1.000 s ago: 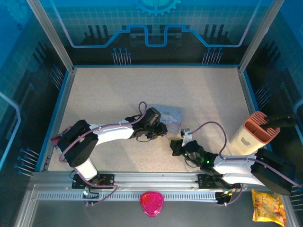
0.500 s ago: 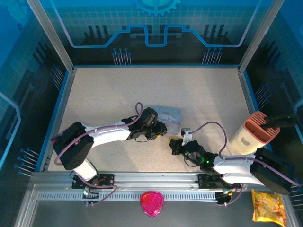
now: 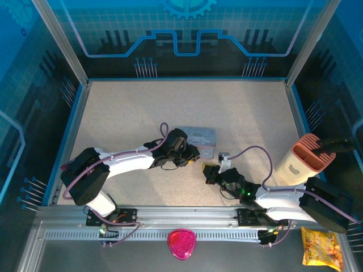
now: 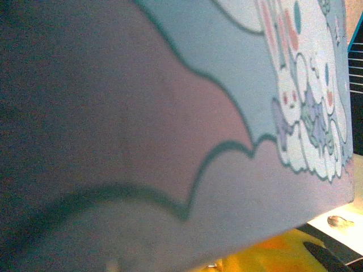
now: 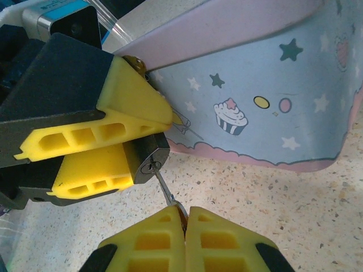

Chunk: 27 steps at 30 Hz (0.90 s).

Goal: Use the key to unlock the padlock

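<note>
Tin (image 3: pixel 199 136): pale blue, cartoon-printed, lying on the speckled table (image 3: pixel 130 113). It is the reference for all positions below.
Left gripper (image 3: pixel 191 154): at the tin's near left corner. Its yellow fingers (image 5: pixel 108 107) are clamped on the padlock, one on each side of the body.
Padlock (image 5: pixel 146 161): dark grey, just in front of the tin's near side, with its keyhole face turned away from the tin toward the right gripper.
Right gripper (image 5: pixel 186 214): in front of the tin's near side, facing the left gripper. Its fingers are pressed together, pinching the rear end of the key.
Key (image 5: pixel 167 191): a thin silvery shaft spanning the short gap from the right gripper's fingertips to the padlock. Its tip meets the keyhole; how far it has entered cannot be told.
Tin, left wrist view (image 4: pixel 255 113): the printed surface sits close against the lens.
Holder (image 3: pixel 306 158): salmon-coloured, upright, well to the right of the tin, with a dark tool standing in it.
</note>
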Available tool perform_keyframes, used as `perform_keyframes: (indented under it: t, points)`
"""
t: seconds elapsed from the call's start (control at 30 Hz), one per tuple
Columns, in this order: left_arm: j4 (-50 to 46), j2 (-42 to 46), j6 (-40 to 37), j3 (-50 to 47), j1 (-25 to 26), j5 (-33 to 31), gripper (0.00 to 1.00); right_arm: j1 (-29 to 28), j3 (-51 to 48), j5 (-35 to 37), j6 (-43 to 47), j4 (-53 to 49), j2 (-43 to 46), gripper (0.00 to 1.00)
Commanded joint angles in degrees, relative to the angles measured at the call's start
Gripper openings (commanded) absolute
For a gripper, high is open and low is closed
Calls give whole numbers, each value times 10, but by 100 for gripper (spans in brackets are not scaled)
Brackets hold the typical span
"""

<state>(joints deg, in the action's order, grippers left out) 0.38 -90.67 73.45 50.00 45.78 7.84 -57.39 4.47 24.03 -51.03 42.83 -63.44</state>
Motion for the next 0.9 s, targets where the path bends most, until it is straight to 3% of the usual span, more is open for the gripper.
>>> perform_keyframes:
  t: [0.0, 0.87]
  points:
    - [29, 23, 13, -6, -5, 14, 9, -8, -4, 18, -11, 26, -1, 0]
    - [30, 26, 23, -15, -4, 7, 9, -8, -2, 14, -23, 56, -27, 0]
